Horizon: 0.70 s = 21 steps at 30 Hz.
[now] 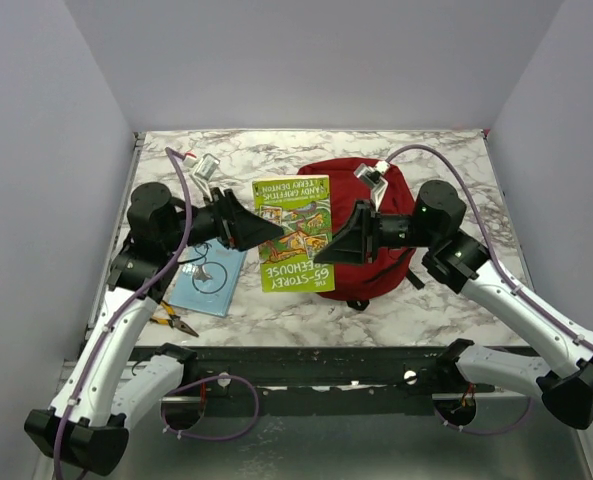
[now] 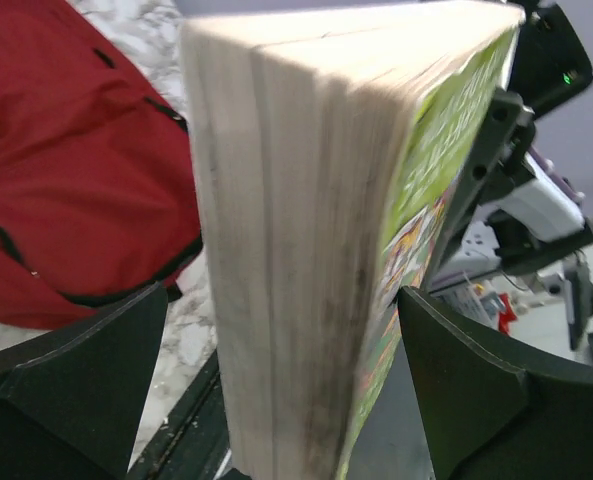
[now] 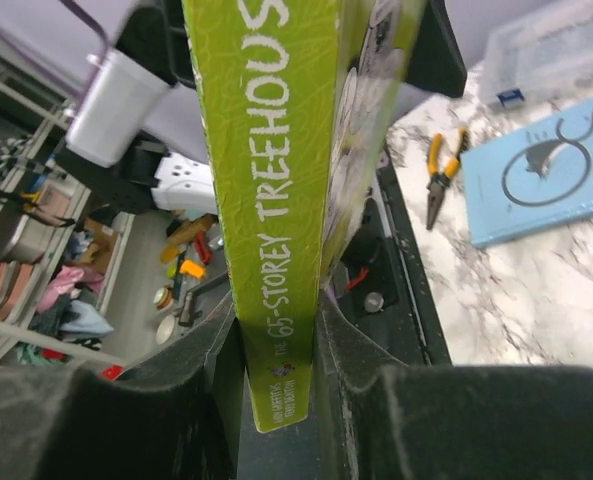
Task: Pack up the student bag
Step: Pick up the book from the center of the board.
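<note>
The right claw [image 1: 326,247] is pinching the green paperback [image 1: 294,235] by its spine and holding it up off the marble bench [image 1: 276,150]. The left claw [image 1: 271,232] is standing open, its fingers [image 2: 76,390] straddling the page edge. One is clear of it, and the other may be grazing the cover. The student bag [image 1: 381,278] is lying just right of the paperback, partly under the right arm. A blue book [image 1: 208,278] and pliers [image 1: 174,320] are lying at the near left.
</note>
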Each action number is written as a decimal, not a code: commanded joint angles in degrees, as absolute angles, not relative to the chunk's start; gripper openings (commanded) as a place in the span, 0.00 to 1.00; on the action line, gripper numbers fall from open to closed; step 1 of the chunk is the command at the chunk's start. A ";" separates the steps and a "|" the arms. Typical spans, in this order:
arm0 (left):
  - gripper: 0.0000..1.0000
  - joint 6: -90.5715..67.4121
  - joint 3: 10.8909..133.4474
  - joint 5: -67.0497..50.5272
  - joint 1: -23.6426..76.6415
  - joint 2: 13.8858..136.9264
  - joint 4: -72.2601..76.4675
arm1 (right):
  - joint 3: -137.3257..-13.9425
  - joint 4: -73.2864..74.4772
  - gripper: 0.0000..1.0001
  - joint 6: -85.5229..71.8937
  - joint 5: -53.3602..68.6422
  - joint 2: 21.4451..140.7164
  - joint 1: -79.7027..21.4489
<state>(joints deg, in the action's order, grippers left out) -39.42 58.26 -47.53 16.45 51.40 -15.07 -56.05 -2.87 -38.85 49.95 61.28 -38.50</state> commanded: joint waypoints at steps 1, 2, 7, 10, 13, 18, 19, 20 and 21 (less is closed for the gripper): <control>0.98 -53.97 51.55 -57.05 16.24 45.34 3.70 | -63.00 -7.20 0.00 -40.24 57.28 60.61 -38.22; 0.98 -58.88 49.07 -58.23 16.61 44.74 9.17 | -63.93 -7.34 0.00 -40.34 58.75 60.64 -38.23; 0.98 -67.90 46.04 -60.36 18.95 44.04 22.09 | -61.18 -21.52 0.00 -49.29 64.01 61.29 -38.19; 0.96 -70.23 47.33 -61.73 19.09 43.43 22.50 | -63.33 -20.22 0.00 -50.16 65.28 63.71 -38.23; 0.85 -71.19 47.84 -60.20 19.83 42.15 22.67 | -62.84 -22.18 0.00 -51.69 66.00 64.34 -38.23; 0.48 -70.97 47.61 -58.03 19.95 40.53 22.76 | -71.06 -1.33 0.01 -42.72 59.55 67.44 -38.23; 0.42 -70.89 47.18 -57.15 19.95 40.28 22.76 | -71.63 -0.14 0.01 -42.13 57.72 67.56 -38.23; 0.38 -70.36 46.91 -56.17 19.95 40.17 22.76 | -71.21 -0.18 0.01 -42.92 57.05 67.35 -38.23; 0.35 -69.80 46.81 -55.17 19.95 40.17 22.77 | -70.46 -1.22 0.02 -44.44 56.48 67.09 -38.23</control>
<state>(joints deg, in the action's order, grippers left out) -69.97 46.81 -58.30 19.64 41.08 20.62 -67.59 -5.63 -45.95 61.49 67.99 -38.30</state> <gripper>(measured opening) 0.434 0.291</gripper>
